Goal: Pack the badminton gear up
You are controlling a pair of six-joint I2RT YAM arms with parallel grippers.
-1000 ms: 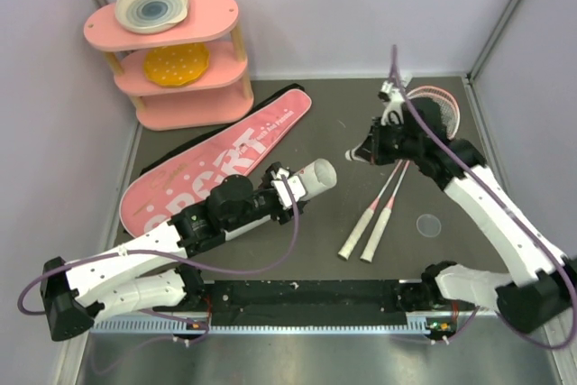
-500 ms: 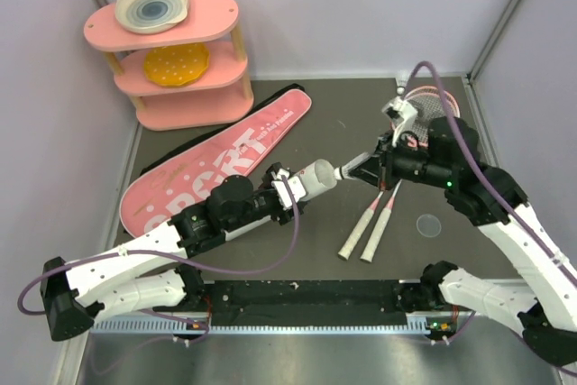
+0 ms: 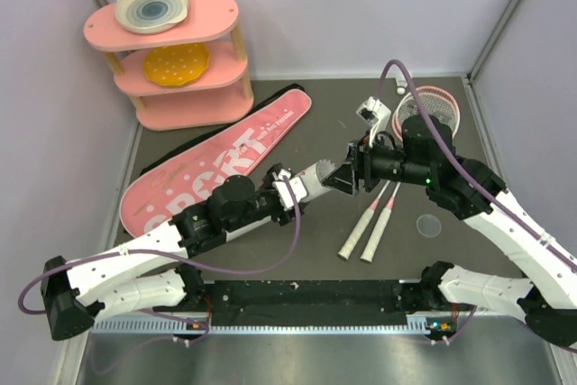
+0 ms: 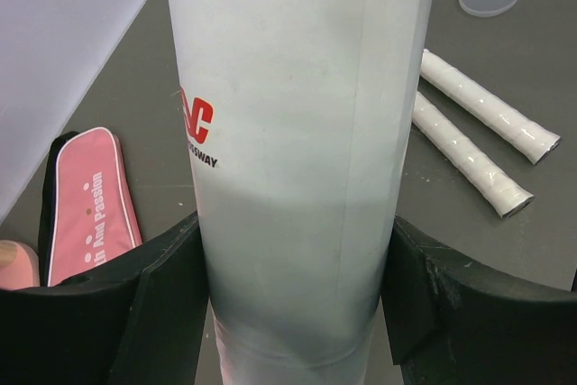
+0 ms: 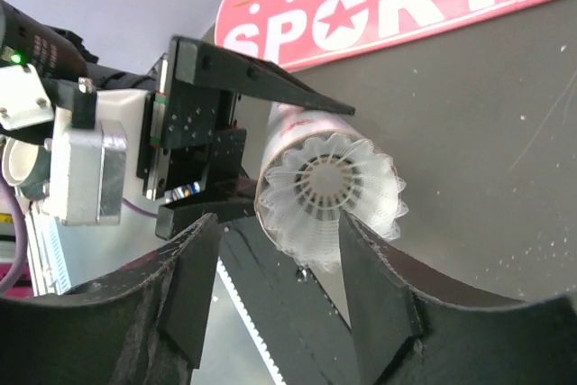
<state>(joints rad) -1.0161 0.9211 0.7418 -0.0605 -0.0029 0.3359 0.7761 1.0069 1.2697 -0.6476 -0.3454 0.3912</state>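
A: Gear, big to small?

B: SPORT racket bag [image 3: 216, 164] lies flat at the left of the worktop [image 3: 343, 123]. Two rackets [image 3: 384, 223] lie side by side right of centre, handles toward the arms. The shuttlecock tube [image 4: 297, 178] is up off the worktop, tilted mouth end up, in the left gripper [image 4: 293, 295]. Its jaws are pressed on the tube's body, and the open mouth faces the right arm. A shuttlecock [image 5: 329, 191] sits at that mouth, feather skirt facing the right gripper [image 5: 279, 223].

A: Right jaws?

B: Standing apart, one either side of the skirt. Whether they touch it, cannot tell.

A: Handling?

B: Tube looks light, stiff and smooth-walled, probably slippery, so the mid-body hold suits it. Shuttlecock is near weightless and its feathers crush easily. Best taken lightly at the skirt rim or by the cork.

A: Change from earlier?

B: Half a second ago the right gripper sat just short of the mouth. It has since closed that gap. A second ago it was back near the racket heads. The tube has barely shifted.
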